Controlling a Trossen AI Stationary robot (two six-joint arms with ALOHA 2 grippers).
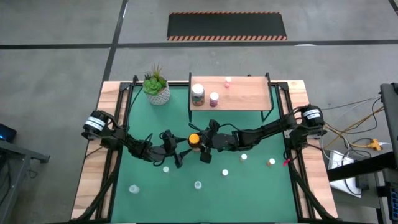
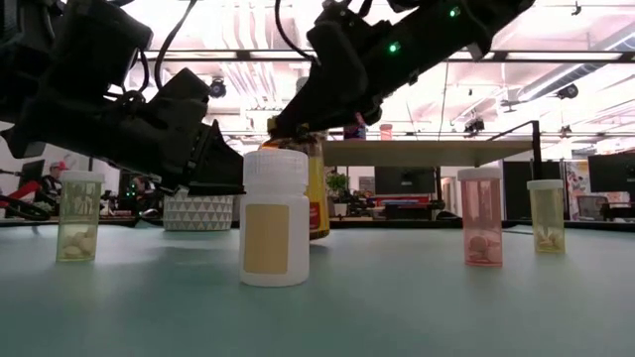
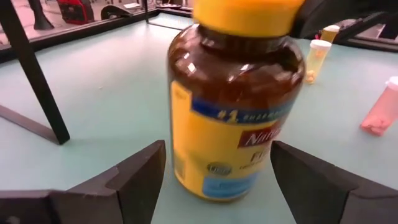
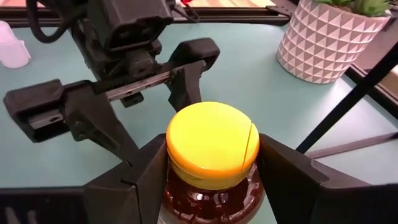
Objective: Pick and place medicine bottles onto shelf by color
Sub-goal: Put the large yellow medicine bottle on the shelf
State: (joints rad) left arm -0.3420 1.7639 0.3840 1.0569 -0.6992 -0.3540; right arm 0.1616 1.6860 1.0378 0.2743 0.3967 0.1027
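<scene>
A large amber jar point(image 1: 194, 139) with a yellow lid is at the middle of the green table. Both grippers are shut on it: my left gripper point(image 1: 184, 145) from the table's left, my right gripper point(image 1: 203, 142) from the right. Whether the jar's bottom touches the table does not show. The shelf point(image 1: 249, 93) stands at the far edge on thin black legs. It carries two white-capped bottles point(image 1: 214, 98) and a tiny pink one point(image 1: 228, 81). Several small bottles stand loose nearer, among them a white one point(image 2: 275, 218) and a pink one point(image 2: 479, 230). My left gripper has the jar's lower body point(image 3: 180, 155) between its two fingertips point(image 3: 146, 174), one at each side. The fingers come nearly level from the table's left. The jar stands upright between them. My right gripper pinches the jar's yellow lid point(image 4: 180, 155) between its two fingers point(image 4: 146, 180), one on each side of the rim. The fingers slant down from the table's right, above my left gripper's fingers.
A green plant in a white patterned pot point(image 1: 157, 88) stands at the far left, beside the shelf. Loose bottles dot the near half of the table point(image 1: 198, 185) point(image 1: 134, 188) point(image 1: 272, 162). A black frame runs along the table's sides.
</scene>
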